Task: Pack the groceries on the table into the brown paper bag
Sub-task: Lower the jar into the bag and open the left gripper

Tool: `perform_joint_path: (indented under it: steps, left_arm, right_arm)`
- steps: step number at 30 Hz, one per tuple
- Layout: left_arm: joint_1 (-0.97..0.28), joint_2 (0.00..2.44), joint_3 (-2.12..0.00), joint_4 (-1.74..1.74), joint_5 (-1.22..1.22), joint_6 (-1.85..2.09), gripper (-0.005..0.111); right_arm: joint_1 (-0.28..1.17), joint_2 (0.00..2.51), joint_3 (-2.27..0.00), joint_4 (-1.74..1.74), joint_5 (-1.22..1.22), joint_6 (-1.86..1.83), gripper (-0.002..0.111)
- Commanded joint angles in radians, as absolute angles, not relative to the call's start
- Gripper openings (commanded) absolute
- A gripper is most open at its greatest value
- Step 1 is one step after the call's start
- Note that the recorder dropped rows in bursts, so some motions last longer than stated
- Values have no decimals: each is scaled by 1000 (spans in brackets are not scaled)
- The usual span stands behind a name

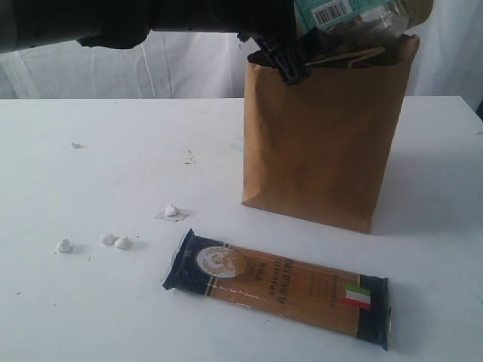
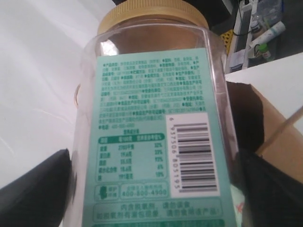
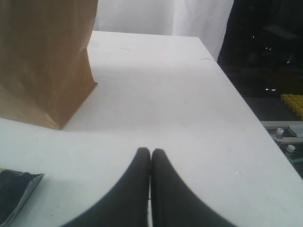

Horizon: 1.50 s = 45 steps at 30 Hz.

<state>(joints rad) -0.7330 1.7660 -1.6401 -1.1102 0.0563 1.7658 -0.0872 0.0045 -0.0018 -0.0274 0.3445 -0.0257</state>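
Left tool (image 2: 154, 184) is clamped wide across the body of a clear jar (image 2: 156, 118), one dark finger on each side of the green label (image 2: 151, 142). The grip sits low on the jar, away from the gold lid (image 2: 152, 19). I'd call that a fair place to hold, since the wall looks smooth and slick and the paper label offers the pads more bite than bare wall would. The jar looks rigid and seems to have some weight, so it wants lowering rather than dropping.

Right beneath the tool, the brown paper bag (image 1: 317, 151) stands upright with its mouth open. The jar hangs tipped over the rim, and a cord handle shows just under it. The paper is thin and soft, so a jar catching the rim could fold it or tip the bag.

Farther from that tool, well out in front of the bag, the spaghetti pack (image 1: 279, 286) lies flat on the tabletop (image 1: 113, 166). It looks light and long, and its contents are likely brittle inside glossy film. The middle of its length, pinched across the narrow width, should balance it best. It probably has to go in end first. A few white crumbs (image 1: 113, 241) lie off to its far side.

Right tool (image 3: 150, 165) is clenched on nothing, its tips pressed together above bare tabletop. The bag stands ahead of it and off to one side, and a dark corner of the pack lies close beside it.
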Motion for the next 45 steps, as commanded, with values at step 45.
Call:
perform_joint_path:
  steps: [45]
  left_arm:
    - [-740, 1792, -1654, -1145, 104, 1629, 105]
  right_arm:
    - [-91, 0, 0, -30, 343, -9, 0]
